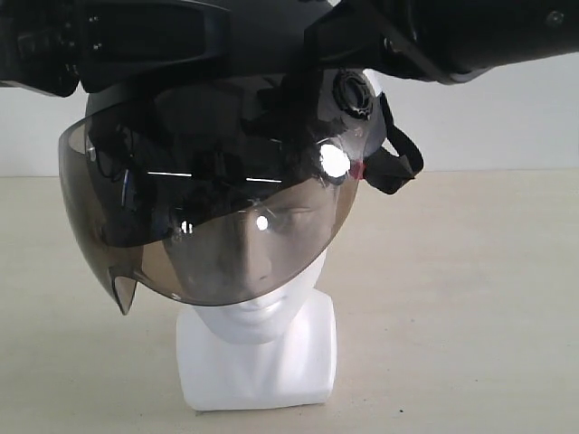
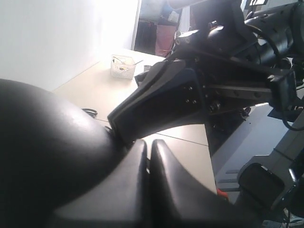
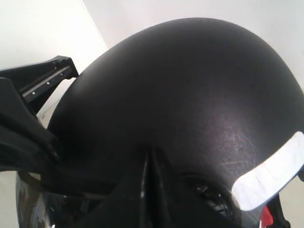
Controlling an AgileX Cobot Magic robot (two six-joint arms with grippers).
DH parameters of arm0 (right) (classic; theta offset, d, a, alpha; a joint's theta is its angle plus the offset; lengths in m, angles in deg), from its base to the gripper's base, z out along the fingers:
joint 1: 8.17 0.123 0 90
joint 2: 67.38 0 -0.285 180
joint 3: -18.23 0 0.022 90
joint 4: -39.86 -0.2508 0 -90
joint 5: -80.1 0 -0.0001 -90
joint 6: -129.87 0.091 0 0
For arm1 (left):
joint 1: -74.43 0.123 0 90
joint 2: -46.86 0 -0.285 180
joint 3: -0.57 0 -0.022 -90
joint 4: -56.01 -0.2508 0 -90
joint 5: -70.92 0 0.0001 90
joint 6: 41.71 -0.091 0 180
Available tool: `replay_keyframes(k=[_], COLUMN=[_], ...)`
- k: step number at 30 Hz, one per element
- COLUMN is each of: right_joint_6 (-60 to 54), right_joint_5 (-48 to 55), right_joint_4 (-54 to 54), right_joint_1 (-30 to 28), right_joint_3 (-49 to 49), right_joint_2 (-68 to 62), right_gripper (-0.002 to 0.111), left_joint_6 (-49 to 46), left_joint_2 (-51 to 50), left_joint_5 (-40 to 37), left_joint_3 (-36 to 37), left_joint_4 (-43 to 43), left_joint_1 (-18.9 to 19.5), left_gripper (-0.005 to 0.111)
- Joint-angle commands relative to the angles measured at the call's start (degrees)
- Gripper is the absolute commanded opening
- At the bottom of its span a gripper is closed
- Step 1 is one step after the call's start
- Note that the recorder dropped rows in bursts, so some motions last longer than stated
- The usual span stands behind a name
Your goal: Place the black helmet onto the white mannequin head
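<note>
The matte black open-face helmet point(image 1: 217, 172) with its smoky curved visor sat tilted over the crown of the glossy white plastic mannequin head point(image 1: 261, 357), the visor covering eyes and nose. The head stood on the beige tabletop point(image 1: 470, 298), well away from its far edge. The left gripper point(image 2: 148, 146) and right gripper point(image 3: 151, 156) each had black fingers pressed together, clasping nothing, tips against the helmet's shell

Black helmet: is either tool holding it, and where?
Neither grips it: left tool and right tool, both shut, rest against the matte black helmet near its crown.
</note>
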Motion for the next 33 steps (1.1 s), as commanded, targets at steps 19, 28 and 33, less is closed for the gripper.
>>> replay_keyframes(k=[19, 28, 33], right_joint_6=[7.1, 9.4, 9.4], right_joint_5=[15.5, 15.7, 12.7], right_joint_4=[8.4, 10.1, 9.9], right_joint_1=[-0.1, -0.1, -0.1], right_joint_3=[0.4, 3.9, 5.1], right_joint_2=[-1.0, -1.0, -0.8], right_gripper=[0.0, 0.0, 0.0], left_joint_6=[0.5, 0.5, 0.5], left_joint_2=[-1.2, -1.2, -1.2], left_joint_5=[-3.2, -3.2, -3.2], left_joint_3=[0.8, 0.8, 0.8], left_joint_4=[-4.2, -4.3, -4.8], left_joint_1=[0.4, 0.4, 0.4], left_gripper=[0.004, 0.004, 0.004])
